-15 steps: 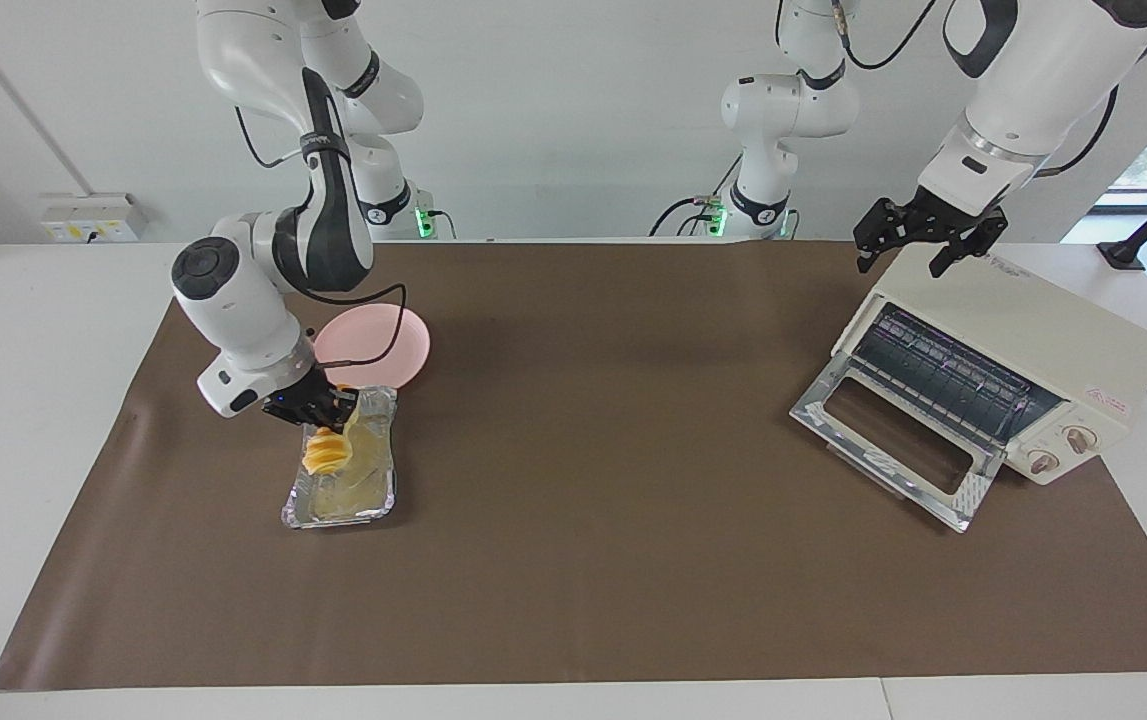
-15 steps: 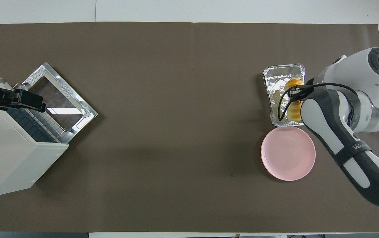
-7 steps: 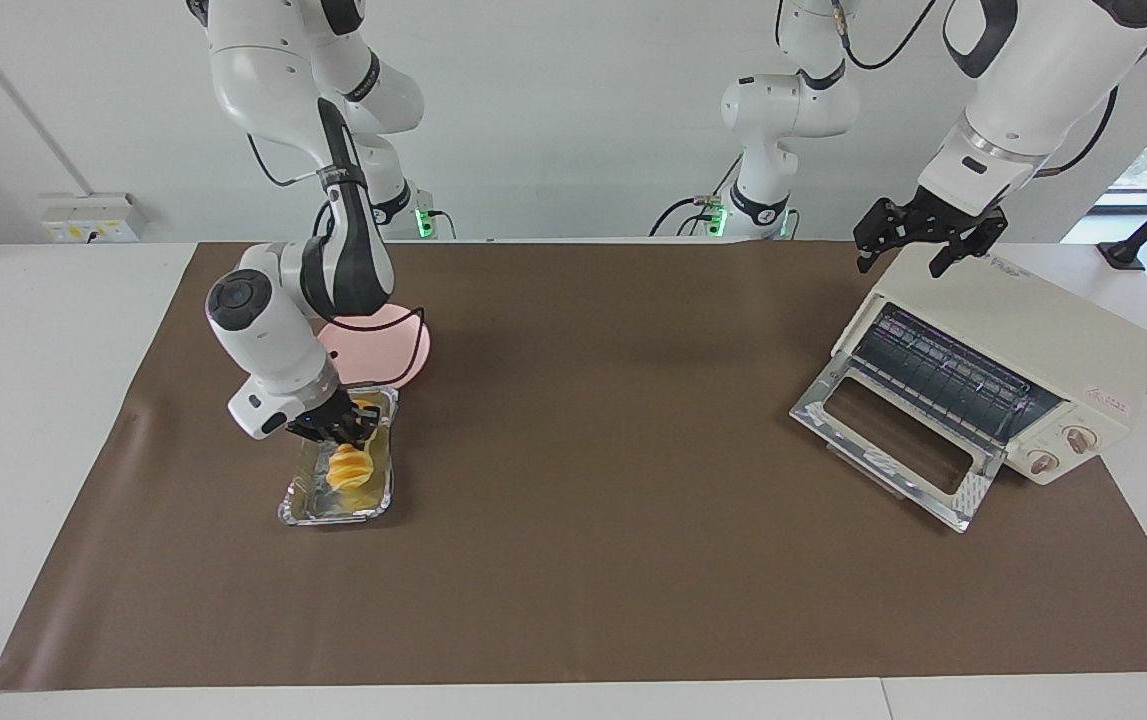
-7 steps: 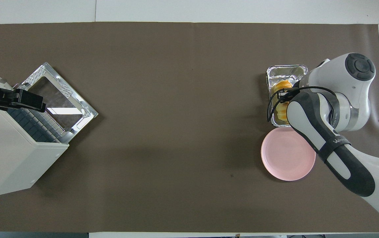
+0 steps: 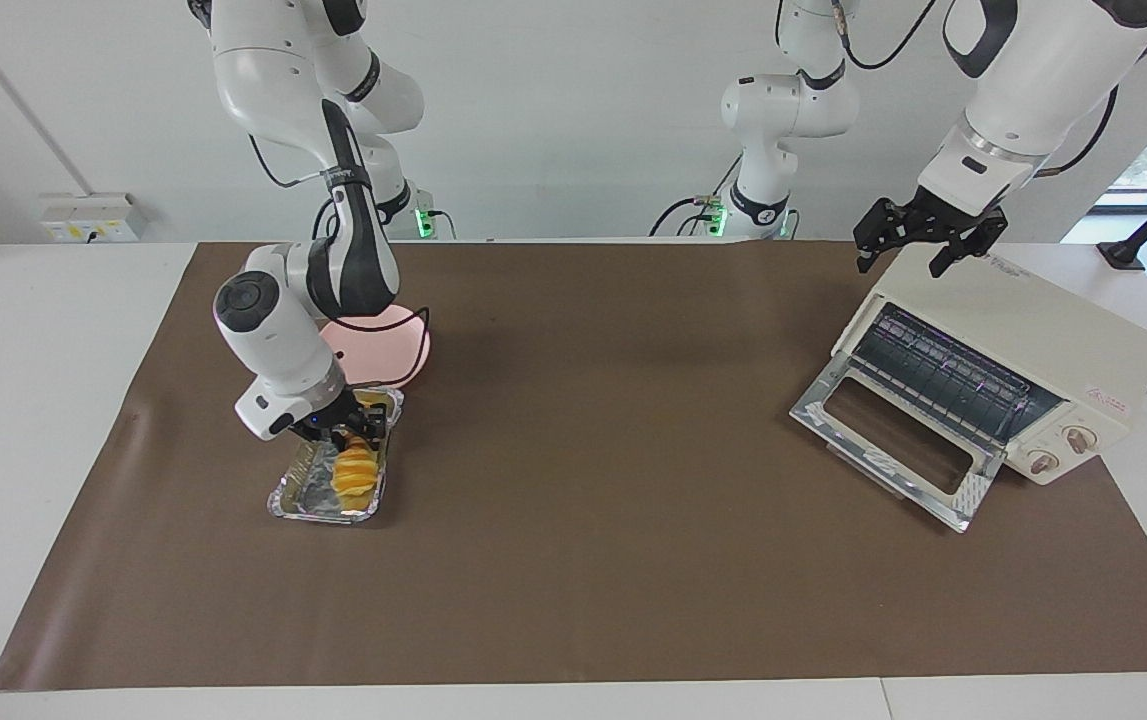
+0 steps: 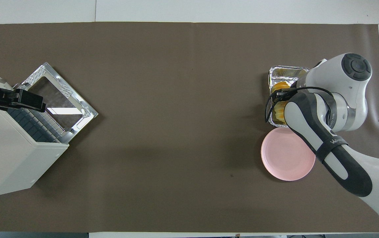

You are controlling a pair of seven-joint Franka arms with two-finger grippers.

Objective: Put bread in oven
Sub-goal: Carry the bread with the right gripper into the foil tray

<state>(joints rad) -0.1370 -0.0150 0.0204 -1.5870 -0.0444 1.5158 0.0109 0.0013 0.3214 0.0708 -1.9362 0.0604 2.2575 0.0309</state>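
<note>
The bread (image 5: 354, 470) lies in the foil tray (image 5: 305, 497), which sits on the brown mat (image 5: 573, 560) toward the right arm's end of the table, next to the pink plate (image 5: 395, 352) and farther from the robots than the plate. The right gripper (image 5: 345, 432) is low over the middle of the bread. I cannot tell whether its fingers are apart or already pressing the bread, and I cannot tell if they touch it.

The bread's long axis runs along the length of the tray, so one end points to the robots' edge of the mat and the other end points away from them. It lies flat, not standing.

The step now seems to be taking the bread out of the tray. To do it well, the fingers should close across the narrow width of the bread, near its middle, so that it does not tip. The grip should be gentle, and the lift straight up, because the light tray could come up with it.

The oven (image 5: 1053, 345) stands at the left arm's end of the mat with its door (image 5: 888, 440) dropped open. The left gripper (image 5: 923, 240) waits above the oven's top, with its fingers apart and nothing between them.
</note>
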